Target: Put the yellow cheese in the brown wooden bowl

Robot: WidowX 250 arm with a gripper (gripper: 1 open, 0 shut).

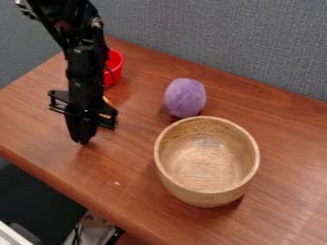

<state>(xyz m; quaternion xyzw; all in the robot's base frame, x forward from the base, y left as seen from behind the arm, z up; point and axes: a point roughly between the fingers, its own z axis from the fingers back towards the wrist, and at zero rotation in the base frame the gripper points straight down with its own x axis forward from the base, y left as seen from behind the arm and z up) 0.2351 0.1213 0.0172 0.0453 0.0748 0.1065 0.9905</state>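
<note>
My gripper [84,136] points straight down onto the wooden table at the left, with its black fingers drawn close together. The yellow cheese is hidden between those fingers, so I see nothing of it. The brown wooden bowl [163,153] stands empty at the front right, about a hand's width to the right of the gripper.
A purple ball [185,97] lies just behind the wooden bowl. A small red bowl [114,65] sits at the back left, right behind the arm. The table's front edge [76,182] runs diagonally close below the gripper.
</note>
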